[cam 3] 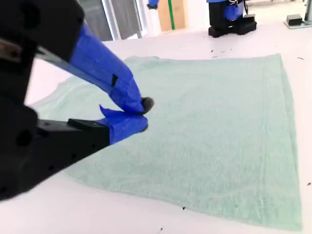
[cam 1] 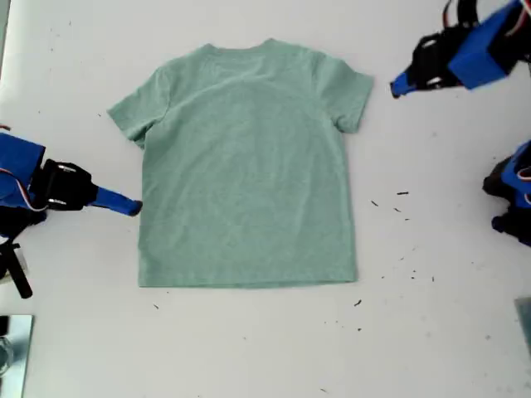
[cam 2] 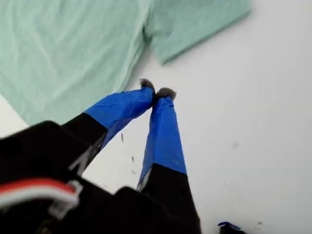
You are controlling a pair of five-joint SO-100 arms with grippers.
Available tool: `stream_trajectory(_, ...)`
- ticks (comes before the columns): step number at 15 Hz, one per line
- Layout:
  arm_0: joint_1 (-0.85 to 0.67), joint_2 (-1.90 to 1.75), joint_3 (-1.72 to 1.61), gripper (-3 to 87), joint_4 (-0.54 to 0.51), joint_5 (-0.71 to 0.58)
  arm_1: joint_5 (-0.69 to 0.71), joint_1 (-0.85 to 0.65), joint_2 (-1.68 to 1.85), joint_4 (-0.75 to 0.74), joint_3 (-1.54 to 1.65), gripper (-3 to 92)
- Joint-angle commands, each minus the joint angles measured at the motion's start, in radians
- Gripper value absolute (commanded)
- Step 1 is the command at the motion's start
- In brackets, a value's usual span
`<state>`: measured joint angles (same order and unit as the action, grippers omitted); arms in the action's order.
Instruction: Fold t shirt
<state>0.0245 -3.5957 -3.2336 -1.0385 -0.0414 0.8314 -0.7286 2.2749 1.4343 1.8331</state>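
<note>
Cotton t shirt [cam 1: 247, 166] lies flat, soft and mint-green; my first hand [cam 2: 157, 92] and second hand [cam 3: 145, 114] pinched closed, empty.

Both arms' bodies cut off at exterior view's side edges, table [cam 1: 249, 348] specks too small to identify

The t shirt [cam 1: 249, 174] is spread flat mid-frame, flanked by a gripper [cam 1: 133, 206] at the exterior view's left and another [cam 1: 400, 86] at its upper right.

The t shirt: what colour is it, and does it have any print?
The t shirt is plain mint green with no print; the exterior view shows it best.
</note>
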Motion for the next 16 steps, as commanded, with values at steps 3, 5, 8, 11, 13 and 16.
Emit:
stream_trajectory(3,-0.015,-0.006,-0.011,-0.2,0.011,0.012,0.192,-0.092,-0.344,0.101,-0.528,2.5)
stream_trajectory(5,-0.014,-0.006,-0.011,-0.2,0.011,0.012,0.253,-0.097,-0.422,0.121,-0.586,30.4)
stream_trajectory(8,-0.014,-0.006,-0.011,-0.2,0.011,0.012,0.333,-0.173,-0.456,-0.041,-0.379,33.7)
stream_trajectory(11,-0.008,-0.006,-0.011,-0.2,0.011,0.014,0.374,-0.215,-0.571,-0.304,-0.179,32.3)
stream_trajectory(13,-0.006,-0.006,-0.011,-0.2,0.011,0.017,0.385,-0.215,-0.672,-0.397,-0.160,31.3)
stream_trajectory(16,-0.006,-0.006,-0.011,-0.2,0.011,0.017,0.428,-0.222,-0.787,-0.439,-0.158,11.8)
